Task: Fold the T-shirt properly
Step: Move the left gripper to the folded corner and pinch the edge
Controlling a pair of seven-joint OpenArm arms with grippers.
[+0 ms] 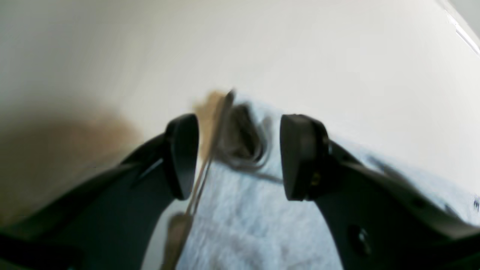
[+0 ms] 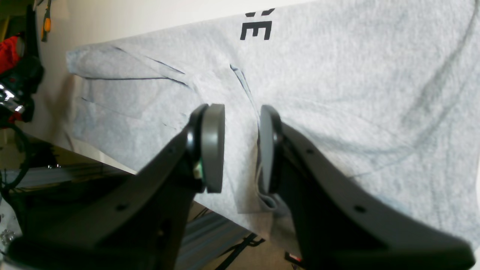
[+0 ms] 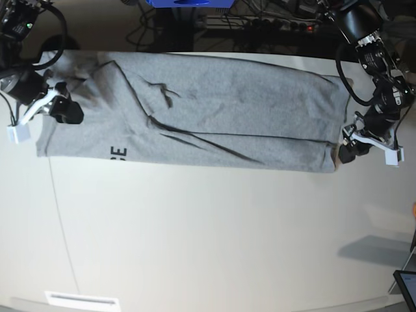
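T-shirt (image 3: 195,120), grey, folded lengthwise, spans the white table's (image 3: 208,240) far edge. Left gripper (image 1: 240,157) hangs part-open over one end, holding nothing. Right gripper (image 2: 242,148), part-open, straddles a fabric fold; a grip cannot be told.

A: We're getting heavy smear in the left wrist view, fabric streaking between the black fingers (image 1: 183,157).
B: Yeah, and we're seeing the base view evenly bright, soft shadows pooling near the table (image 3: 208,240) corner.

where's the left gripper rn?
Base view, right side: left gripper sits at the T-shirt edge's near corner, open above the cloth.
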